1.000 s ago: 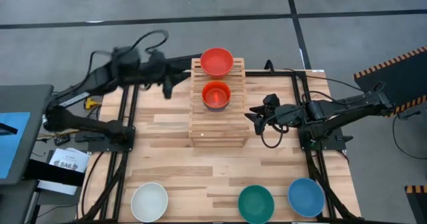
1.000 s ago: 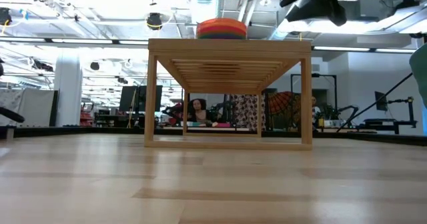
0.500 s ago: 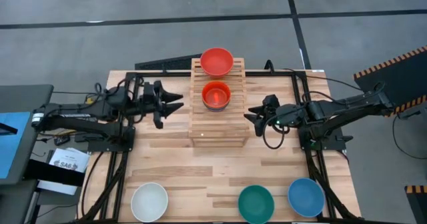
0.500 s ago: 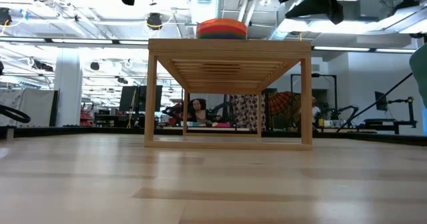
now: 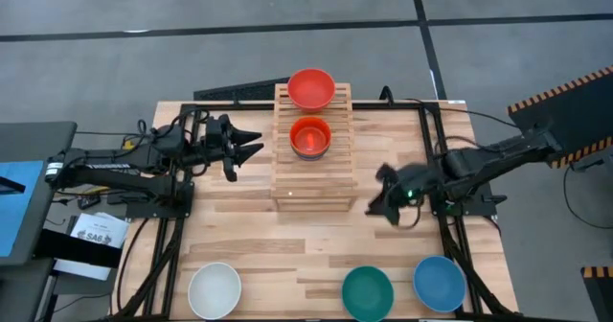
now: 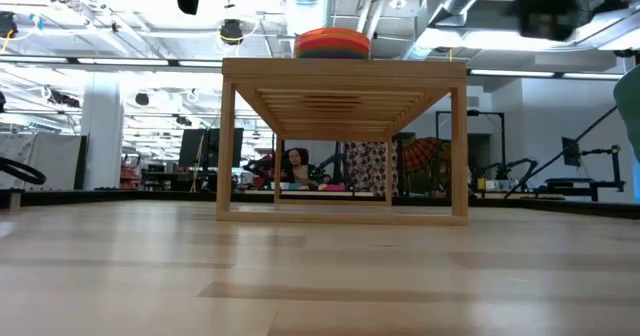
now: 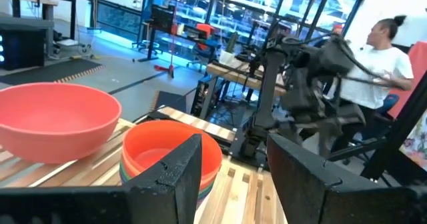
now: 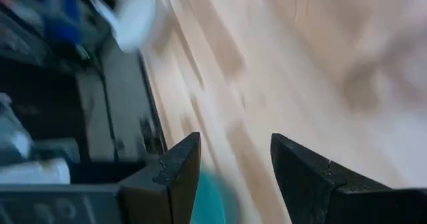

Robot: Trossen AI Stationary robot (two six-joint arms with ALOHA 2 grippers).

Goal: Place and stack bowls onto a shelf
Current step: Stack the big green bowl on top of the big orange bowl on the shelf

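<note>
The wooden slatted shelf point(image 5: 312, 159) stands at the table's far middle. A red bowl point(image 5: 311, 87) sits on its far end. A stack of bowls with an orange one on top point(image 5: 310, 136) sits nearer the middle of the same flat top and also shows in the left wrist view point(image 7: 170, 154). White point(image 5: 215, 289), teal point(image 5: 368, 291) and blue point(image 5: 440, 282) bowls rest on the table near its near edge. My left gripper point(image 5: 251, 146) is open and empty, left of the shelf. My right gripper point(image 5: 376, 207) is open and empty, right of the shelf's near corner.
Bare tabletop point(image 5: 287, 245) lies between the shelf and the near row of bowls. Black arm frames run along both table sides point(image 5: 177, 217). A person point(image 7: 393, 51) sits beyond the table in the left wrist view.
My left arm dipped a little lower beside the shelf's left side, then held still. My right gripper has moved toward the table's near edge and turned to point at the near bowls. All bowls stay in place.
</note>
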